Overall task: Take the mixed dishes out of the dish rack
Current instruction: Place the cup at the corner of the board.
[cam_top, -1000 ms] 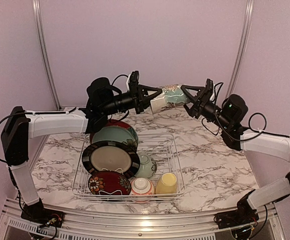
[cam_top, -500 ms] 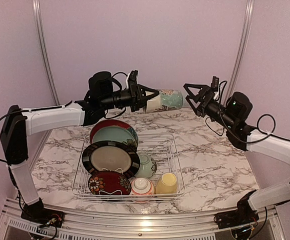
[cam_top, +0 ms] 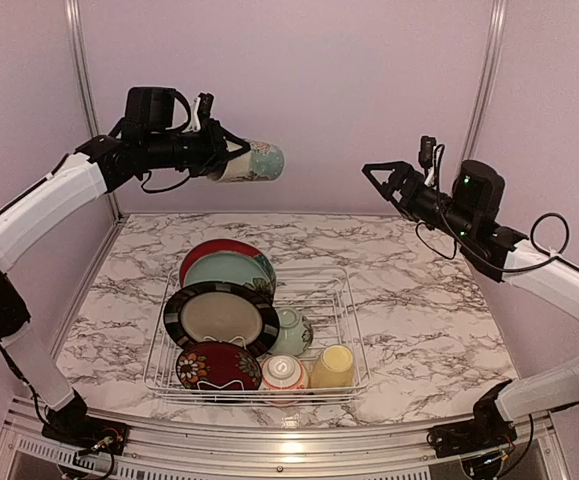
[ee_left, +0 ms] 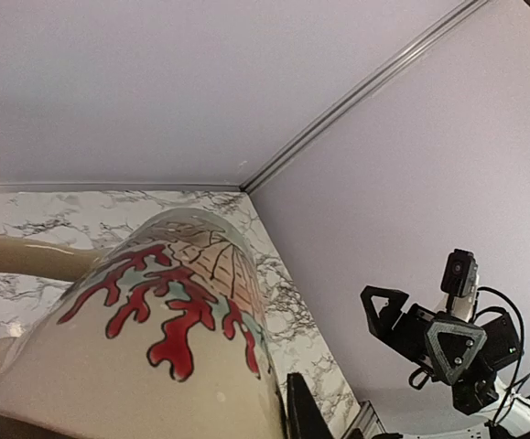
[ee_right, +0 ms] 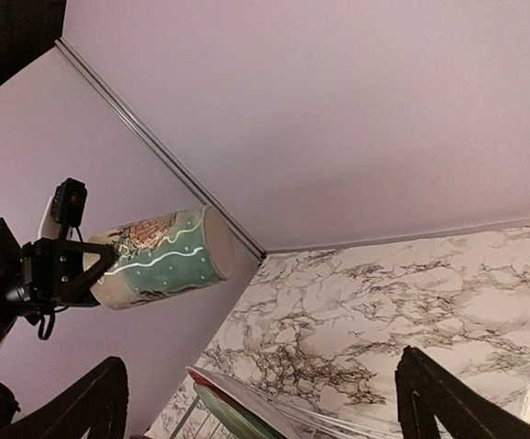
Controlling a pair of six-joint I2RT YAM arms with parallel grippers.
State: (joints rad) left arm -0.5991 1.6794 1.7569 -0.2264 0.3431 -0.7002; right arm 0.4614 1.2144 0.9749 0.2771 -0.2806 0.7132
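Jutting from left pincer [cam_top: 227,160]: patterned cup [cam_top: 260,161]

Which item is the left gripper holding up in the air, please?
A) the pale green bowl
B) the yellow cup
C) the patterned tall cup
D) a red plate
C: the left gripper is shut on the patterned tall cup, held sideways, well clear of the dish rack.

No readable text, labels, brands or numbers anywhere; the patterned tall cup [cam_top: 249,163] carries only painted decoration, no lettering.
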